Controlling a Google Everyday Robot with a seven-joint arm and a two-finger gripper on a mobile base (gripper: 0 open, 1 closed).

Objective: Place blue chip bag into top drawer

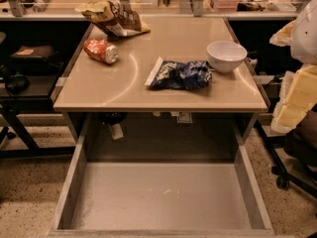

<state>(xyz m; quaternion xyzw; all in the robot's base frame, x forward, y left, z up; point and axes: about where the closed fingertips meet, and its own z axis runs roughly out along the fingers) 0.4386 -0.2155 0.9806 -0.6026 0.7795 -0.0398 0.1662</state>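
Note:
The blue chip bag lies flat on the tan table top, right of centre, with its white end seam to the left. It touches or nearly touches a white bowl on its right. The top drawer is pulled fully open below the table's front edge, and its grey bottom holds nothing. My right gripper is in view. A white rounded shape with pale yellow blocks below it at the right edge is part of it.
A yellow-brown chip bag lies at the table's back left, with a crushed red-orange can in front of it. A dark side table stands to the left. Chair wheels are on the floor at the right.

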